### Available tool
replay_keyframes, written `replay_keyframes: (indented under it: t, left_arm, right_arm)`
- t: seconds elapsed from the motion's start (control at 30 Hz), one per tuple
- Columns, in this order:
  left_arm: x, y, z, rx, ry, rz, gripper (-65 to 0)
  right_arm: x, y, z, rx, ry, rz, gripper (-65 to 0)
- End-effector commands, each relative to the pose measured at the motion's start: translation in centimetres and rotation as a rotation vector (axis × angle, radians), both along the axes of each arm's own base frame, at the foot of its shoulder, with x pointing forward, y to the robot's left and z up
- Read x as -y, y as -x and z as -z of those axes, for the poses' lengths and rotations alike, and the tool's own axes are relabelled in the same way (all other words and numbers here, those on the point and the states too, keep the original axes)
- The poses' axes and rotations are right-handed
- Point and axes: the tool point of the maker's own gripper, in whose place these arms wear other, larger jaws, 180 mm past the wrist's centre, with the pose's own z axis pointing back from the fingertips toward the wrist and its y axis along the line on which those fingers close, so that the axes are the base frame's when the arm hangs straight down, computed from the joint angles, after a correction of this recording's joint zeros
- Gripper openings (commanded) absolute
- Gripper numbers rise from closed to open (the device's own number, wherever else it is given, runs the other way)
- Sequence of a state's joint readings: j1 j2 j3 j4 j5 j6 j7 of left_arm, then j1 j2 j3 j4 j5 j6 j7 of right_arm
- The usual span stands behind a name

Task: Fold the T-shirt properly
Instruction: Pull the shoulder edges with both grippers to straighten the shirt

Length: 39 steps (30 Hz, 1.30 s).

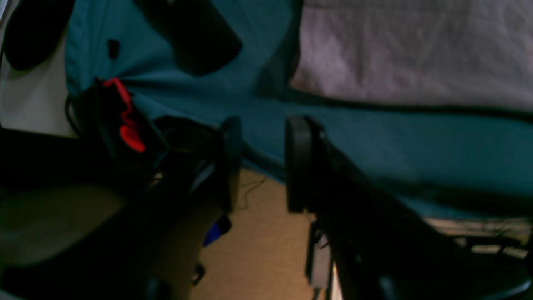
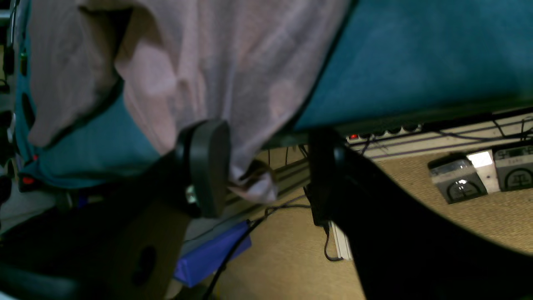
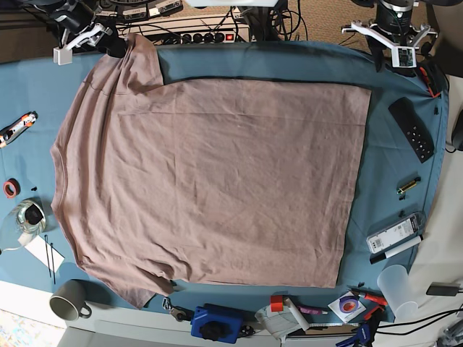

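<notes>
Item: mauve-tan cotton T-shirt (image 3: 210, 181) flat on teal-clothed surface (image 3: 394, 166); both my hands spread, left hand (image 1: 262, 162), right hand (image 2: 266, 166) beside sleeve; I'd pinch both far corners evenly.

teal table cloth (image 3: 398, 108) covers table | black remote control (image 3: 411, 129) right side | grey mug (image 3: 69, 299) near-left corner | clear plastic cup (image 3: 396, 288) near-right | blue box (image 3: 215, 323) near edge | power strip (image 3: 206, 36) behind far edge
</notes>
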<state>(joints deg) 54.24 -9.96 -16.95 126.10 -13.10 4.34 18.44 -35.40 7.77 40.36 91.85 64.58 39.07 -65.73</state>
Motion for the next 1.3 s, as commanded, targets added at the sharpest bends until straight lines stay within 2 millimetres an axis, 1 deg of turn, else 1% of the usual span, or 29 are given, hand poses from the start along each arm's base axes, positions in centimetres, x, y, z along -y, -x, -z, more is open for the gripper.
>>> replay_keyframes:
  t: [0.0, 0.1, 0.23, 0.33, 0.43, 0.5, 0.57, 0.63, 0.7, 0.8, 0.9, 1.03, 1.07, 1.1, 1.17, 1.23, 1.27]
  left_arm:
    - [0.1, -0.6, -0.9, 0.042, 0.011, 0.000, -46.0]
    - [0.6, -2.1, -1.4, 0.081, 0.054, 0.001, -46.1]
    - [1.6, -4.1, -1.2, 0.076, 0.128, 0.011, -46.0]
    - [3.2, -5.6, -2.0, 0.110, 0.152, 0.112, -46.0]
    - [4.3, -6.0, -2.1, 0.116, 0.163, 0.180, -45.8]
    - [4.2, -5.9, -1.3, 0.099, 0.166, 0.178, -42.4]
    - [3.6, -6.0, -0.2, 0.076, 0.149, 0.160, -39.6]
    - [2.5, -6.4, 1.2, 0.051, 0.132, 0.119, -39.2]
    - [2.0, -6.7, 2.7, 0.027, 0.140, 0.097, -39.2]
    - [2.5, -6.9, 4.6, -0.023, 0.213, 0.091, -39.2]
    - [3.7, -7.1, 5.6, -0.044, 0.288, 0.110, -39.2]
    - [4.2, -7.0, 7.2, -0.084, 0.322, 0.101, -39.2]
    - [4.3, -6.9, 7.7, -0.104, 0.333, 0.100, -39.3]
    - [4.5, -6.8, 8.0, -0.116, 0.355, 0.095, -40.2]
    - [4.8, -6.7, 8.2, -0.125, 0.394, 0.087, -44.3]
    - [5.0, -6.7, 8.1, -0.120, 0.407, 0.084, -51.1]
    - [5.0, -6.8, 8.1, -0.115, 0.410, 0.083, -56.3]
  right_arm:
    - [0.1, -0.7, -0.6, 0.033, 0.015, -0.018, -35.9]
    - [0.1, -0.7, -0.6, 0.034, 0.015, -0.018, -35.9]
    - [0.1, -0.7, -0.6, 0.034, 0.015, -0.018, -35.9]
    - [0.0, -0.6, -0.5, 0.027, 0.014, -0.023, -35.9]
    - [-0.1, -0.4, -0.4, 0.016, 0.012, -0.031, -35.9]
    - [-0.1, -0.4, -0.4, 0.017, 0.012, -0.030, -35.9]
    - [0.0, -0.4, -0.4, 0.018, 0.013, -0.030, -35.9]
    - [0.0, -0.4, -0.4, 0.017, 0.012, -0.030, -35.9]
    - [-0.1, -0.4, -0.4, 0.014, 0.013, -0.032, -35.9]
    - [0.0, -0.3, -0.4, 0.014, 0.013, -0.033, -35.9]
    - [0.1, -0.4, -0.4, 0.014, 0.017, -0.036, -35.9]
    - [0.1, -0.4, -0.5, 0.015, 0.016, -0.035, -36.4]
    - [0.1, -0.4, -0.5, 0.015, 0.016, -0.035, -39.3]
    - [0.1, -0.4, -0.5, 0.017, 0.014, -0.034, -44.3]
    - [0.0, -0.6, -0.6, 0.026, 0.007, -0.031, -55.0]
    - [-0.1, -0.7, -0.8, 0.032, 0.000, -0.029, -63.0]
    - [-0.1, -0.6, -0.7, 0.029, 0.001, -0.030, -65.0]
